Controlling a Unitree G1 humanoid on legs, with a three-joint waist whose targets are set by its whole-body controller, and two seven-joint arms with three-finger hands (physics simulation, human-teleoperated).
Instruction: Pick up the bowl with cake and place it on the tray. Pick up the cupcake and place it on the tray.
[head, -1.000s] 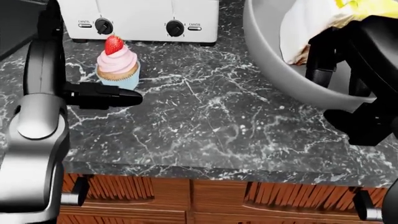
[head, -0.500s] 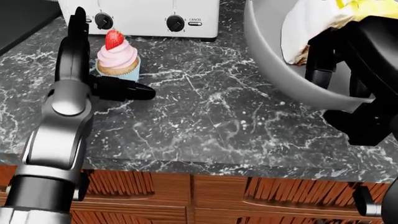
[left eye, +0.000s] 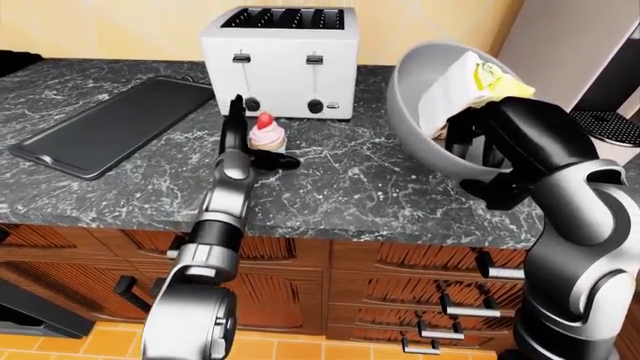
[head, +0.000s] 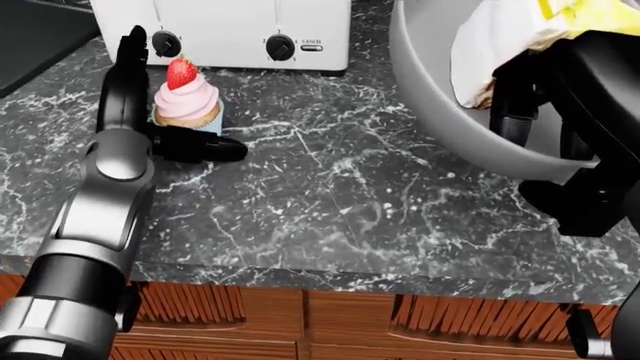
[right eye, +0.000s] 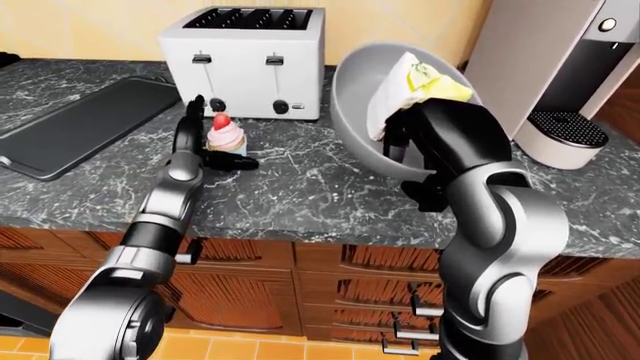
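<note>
Meanwhile, at the head view's upper left, the left hand (head: 165, 112) stands with fingers spread about the cupcake (head: 187, 97) on the worktop (head: 340, 195), while the right hand (left eye: 480, 150) seemingly clamps the tilted bowl with cake (left eye: 425, 105) aloft at upper right.

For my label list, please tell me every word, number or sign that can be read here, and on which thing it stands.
"CANCEL": on the toaster, above the small button right of its right knob.
Tiny numbers around that knob: too small to read.
Marks around the left knob: too small, and partly hidden by the left hand.
Coffee machine, tray, bowl, cupcake: no text visible.
</note>
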